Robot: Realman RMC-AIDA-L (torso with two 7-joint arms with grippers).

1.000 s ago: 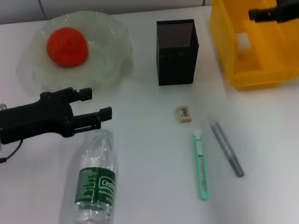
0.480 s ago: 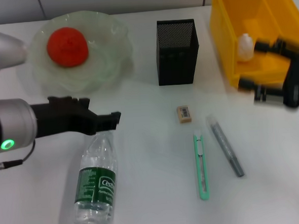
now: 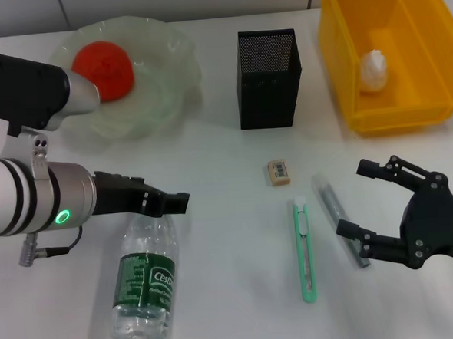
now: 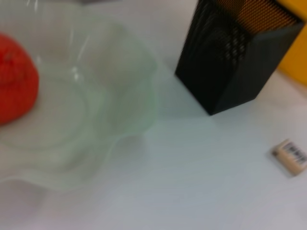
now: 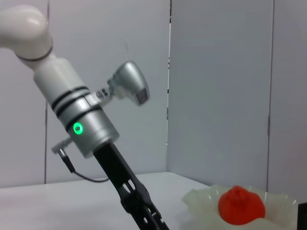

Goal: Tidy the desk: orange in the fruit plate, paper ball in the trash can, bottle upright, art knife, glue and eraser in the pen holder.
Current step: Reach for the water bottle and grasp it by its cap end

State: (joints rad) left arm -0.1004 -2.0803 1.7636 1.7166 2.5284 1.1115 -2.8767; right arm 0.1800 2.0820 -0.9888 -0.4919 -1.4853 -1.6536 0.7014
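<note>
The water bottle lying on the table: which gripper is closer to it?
Left. The left gripper hovers right over the water bottle at its cap end; the right gripper is far across, beside the glue stick.

Black metal-mesh holder (image 3: 269,78), with a glossy translucent plate (image 3: 164,89) and clear plastic bottle (image 3: 147,278) to its left.

Orange (image 3: 103,63) in fruit plate (image 3: 160,97); paper ball (image 3: 373,70) in trash can (image 3: 421,88).
</note>
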